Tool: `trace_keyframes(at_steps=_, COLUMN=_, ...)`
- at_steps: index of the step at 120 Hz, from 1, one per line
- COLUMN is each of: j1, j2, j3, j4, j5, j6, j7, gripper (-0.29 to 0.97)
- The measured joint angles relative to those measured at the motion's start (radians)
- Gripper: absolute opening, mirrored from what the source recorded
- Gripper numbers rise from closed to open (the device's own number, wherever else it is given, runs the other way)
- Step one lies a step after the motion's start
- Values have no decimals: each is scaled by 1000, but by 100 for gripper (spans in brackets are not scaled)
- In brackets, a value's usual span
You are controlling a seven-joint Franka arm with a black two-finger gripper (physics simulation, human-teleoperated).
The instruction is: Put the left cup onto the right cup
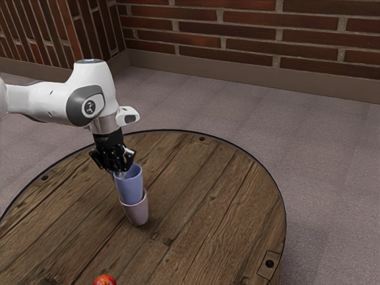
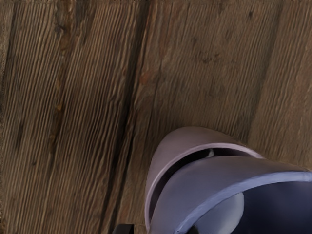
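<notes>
A blue cup sits tilted inside a mauve cup that stands upright on the round wooden table. My gripper hangs right above them, its black fingers open around the blue cup's rim on the side toward the exterior view's left. In the wrist view the blue cup lies just under my hand, with the mauve cup's rim curving around it.
A red apple lies at the table's front edge, toward the exterior view's left. Bare planks stretch to the exterior view's right of the cups. A brick wall stands behind on a carpeted floor.
</notes>
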Motion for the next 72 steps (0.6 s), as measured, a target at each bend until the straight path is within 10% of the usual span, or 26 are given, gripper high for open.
trace_keyframes(at_steps=29, j1=16, j2=-35, j3=-3, j4=0, j5=4, j6=14, j7=-12, gripper=48)
trace_keyframes(at_steps=72, j1=-68, j2=-11, j3=-4, j4=333, j5=86, j6=-156, j7=44, gripper=64)
